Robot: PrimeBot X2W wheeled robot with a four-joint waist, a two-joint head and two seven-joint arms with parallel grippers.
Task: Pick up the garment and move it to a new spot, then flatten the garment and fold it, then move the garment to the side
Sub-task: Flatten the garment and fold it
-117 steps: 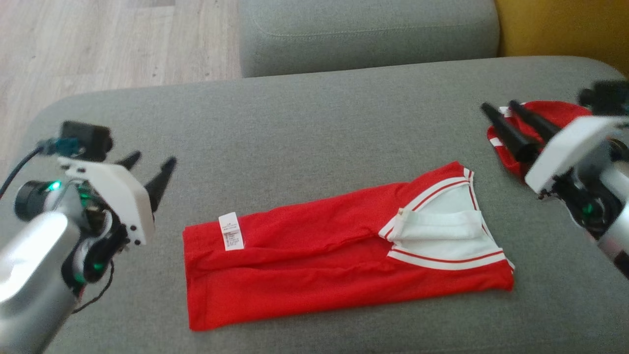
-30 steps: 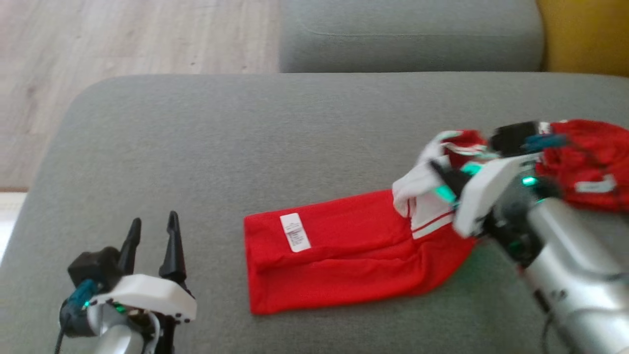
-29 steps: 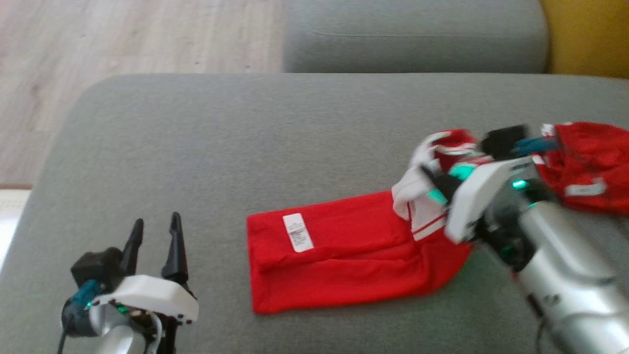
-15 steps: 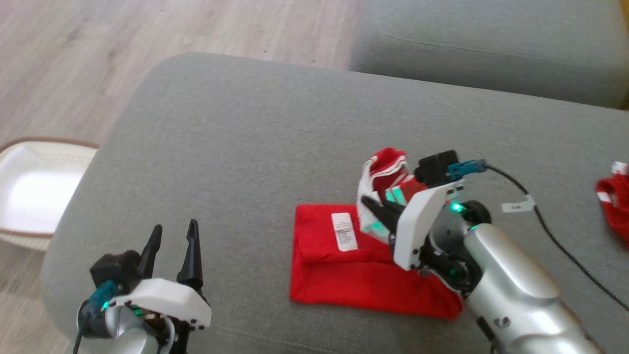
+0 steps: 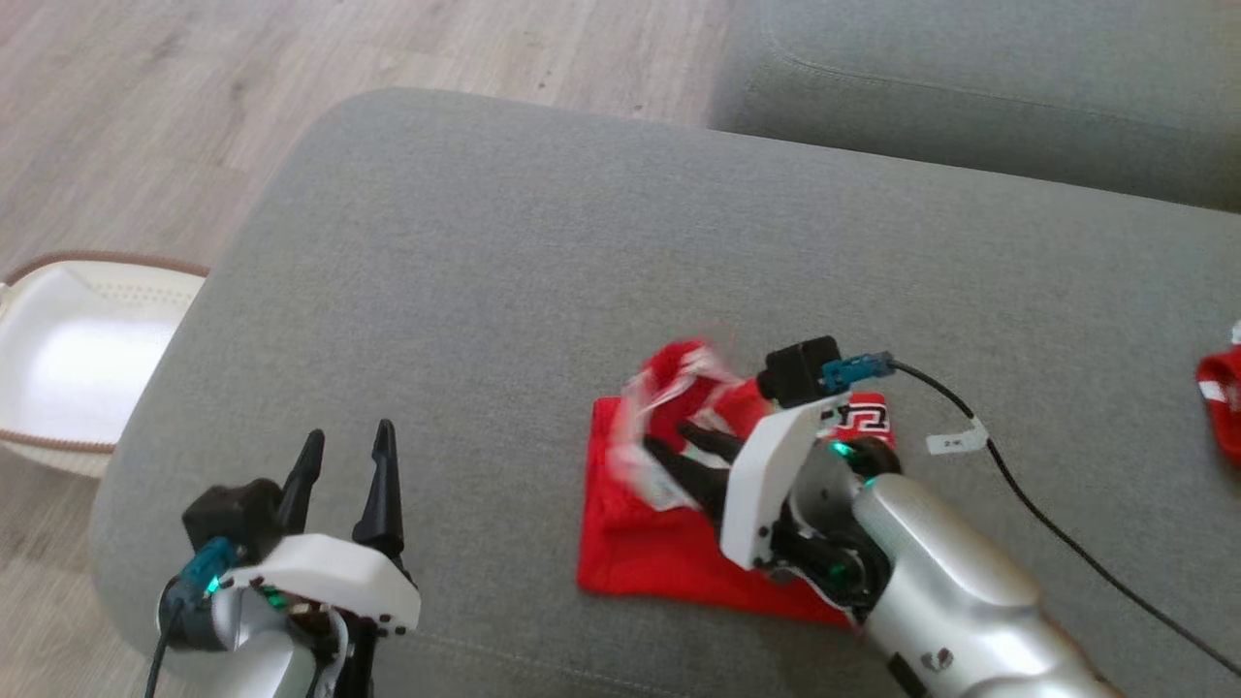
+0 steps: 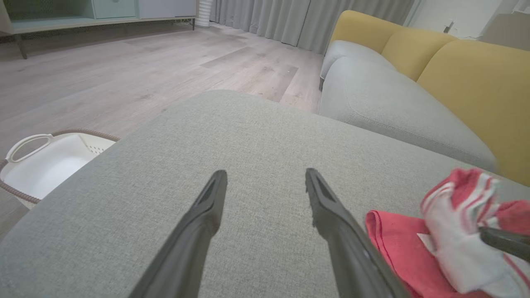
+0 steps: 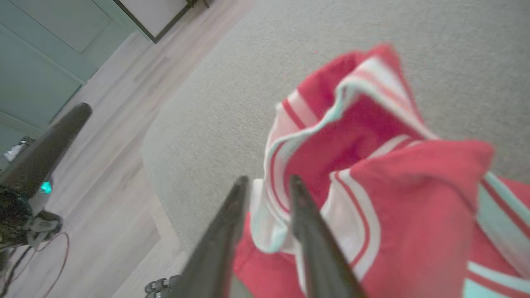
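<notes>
1. While the left gripper (image 5: 349, 436) hangs idle over the bare sofa cushion (image 5: 485, 291) with its fingers spread wide, the right gripper (image 5: 666, 436) is at the red garment (image 5: 659, 572). The garment lies on the cushion's near side, a little right of the middle.
2. This looks to me like the folding step. The striped collar end is up off the lower layer and curled over toward the robot's left.
3. The right fingers stand narrowly parted. The cloth there is blurred, so I cannot tell whether any of it is pinched between them.
4. Next, I'd say, the collar end needs laying flat on the layer beneath with the edges matched. The gripper then has to draw clear without dragging the fold open.
5. The lower layer runs left to right across the cushion, and that is its long axis. The collar end points left, toward the white basket (image 5: 78, 378) on the floor.
</notes>
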